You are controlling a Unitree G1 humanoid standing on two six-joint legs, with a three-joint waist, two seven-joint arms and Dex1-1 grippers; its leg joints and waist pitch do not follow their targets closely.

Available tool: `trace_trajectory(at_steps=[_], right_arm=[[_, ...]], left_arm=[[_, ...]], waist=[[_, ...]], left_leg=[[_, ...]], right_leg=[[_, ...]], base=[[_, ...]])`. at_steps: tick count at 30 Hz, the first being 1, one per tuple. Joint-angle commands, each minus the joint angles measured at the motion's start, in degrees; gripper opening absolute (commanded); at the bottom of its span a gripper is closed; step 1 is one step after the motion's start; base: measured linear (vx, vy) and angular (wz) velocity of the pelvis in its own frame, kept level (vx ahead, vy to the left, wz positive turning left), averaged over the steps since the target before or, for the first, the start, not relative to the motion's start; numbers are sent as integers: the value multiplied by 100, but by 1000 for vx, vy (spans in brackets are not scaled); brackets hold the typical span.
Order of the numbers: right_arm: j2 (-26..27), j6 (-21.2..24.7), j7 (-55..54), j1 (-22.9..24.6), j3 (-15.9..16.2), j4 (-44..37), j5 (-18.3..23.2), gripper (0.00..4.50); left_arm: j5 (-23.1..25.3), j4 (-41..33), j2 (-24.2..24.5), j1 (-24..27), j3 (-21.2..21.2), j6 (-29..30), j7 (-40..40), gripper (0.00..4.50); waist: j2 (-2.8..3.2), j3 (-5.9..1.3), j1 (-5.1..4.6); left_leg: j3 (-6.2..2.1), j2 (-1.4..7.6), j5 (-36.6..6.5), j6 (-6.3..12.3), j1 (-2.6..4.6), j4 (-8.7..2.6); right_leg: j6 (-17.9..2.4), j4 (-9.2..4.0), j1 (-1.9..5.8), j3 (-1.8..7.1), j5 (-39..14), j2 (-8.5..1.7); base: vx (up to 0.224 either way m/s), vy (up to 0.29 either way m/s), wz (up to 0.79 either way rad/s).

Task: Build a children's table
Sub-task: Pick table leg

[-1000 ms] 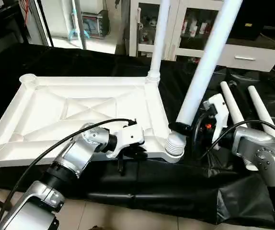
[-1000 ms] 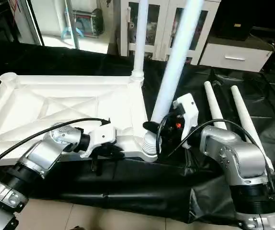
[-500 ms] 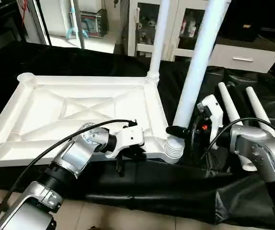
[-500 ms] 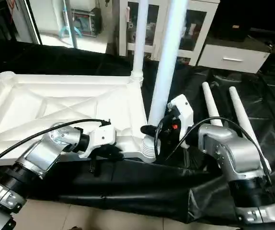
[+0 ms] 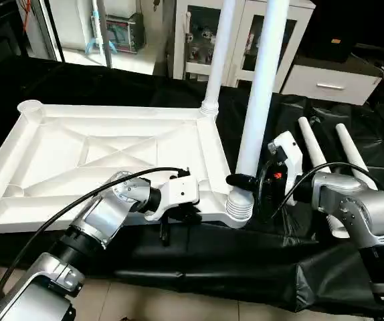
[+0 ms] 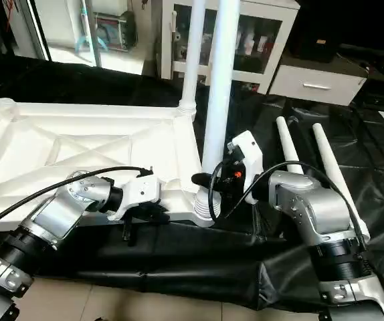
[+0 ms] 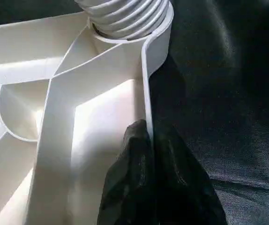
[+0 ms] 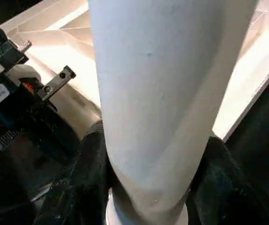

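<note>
The white plastic rectangular children's table top (image 5: 112, 150) with its X-ribbed underside up lies on the black-draped tabletop (image 5: 259, 261). The left pincer (image 5: 180, 217) sits at its near rim, just beside the near right corner socket (image 5: 239, 206); the right pincer (image 5: 245, 182) is at the base of the long white tapered leg (image 5: 259, 93) standing in that socket. A second white leg (image 5: 219, 53) stands upright in the far right corner socket, and two loose white legs (image 5: 332, 150) lie on the black cloth beyond the right arm.

Compared with a second ago, the gripped leg has swung from leaning right to nearly upright.

The left pincer is clenched on the thin rim wall (image 7: 146, 93), one black finger on each side. The right pincer is closed, its fingers (image 8: 90, 159) grasping the leg on both sides
</note>
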Motion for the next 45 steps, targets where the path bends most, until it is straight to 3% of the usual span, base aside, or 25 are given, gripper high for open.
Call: trace_trajectory(at_steps=[1,20,26,36,45], right_arm=[[56,-13,-107,112,-109,236,-21,186],[479,-433,-483,991,-843,502,255,186],[801,-644,-517,1484,-1117,195,532,185],[847,-990,-480,2071,-822,-202,303,185],[869,-1541,-435,2530,-738,-504,129,185]], left_arm=[[194,26,-51,120,-365,19,-112,0],[161,84,-55,54,-319,-4,-82,0],[160,91,-45,32,-274,9,-53,0],[179,187,-20,-46,-257,-25,-37,0],[194,236,-21,-76,-223,-29,22,0]], waist=[[14,-281,-29],[56,-260,-24],[59,-229,-27],[81,-232,-22],[92,-176,-46]], left_leg=[[29,75,-1918,-121,44,-473],[5,84,-2221,-163,46,-517],[-16,83,-2522,-165,59,-538],[0,96,-2239,-146,45,-588],[-42,97,-2735,-165,55,-622]], right_leg=[[-863,-421,188,112,-2071,-106],[-868,-447,168,107,-2081,-104],[-700,-520,129,106,-2568,-118],[-813,-498,177,111,-1972,-96],[-589,-593,130,113,-2687,-116]], base=[[0,0,0],[0,0,0],[0,0,0],[0,0,0],[0,0,0]])
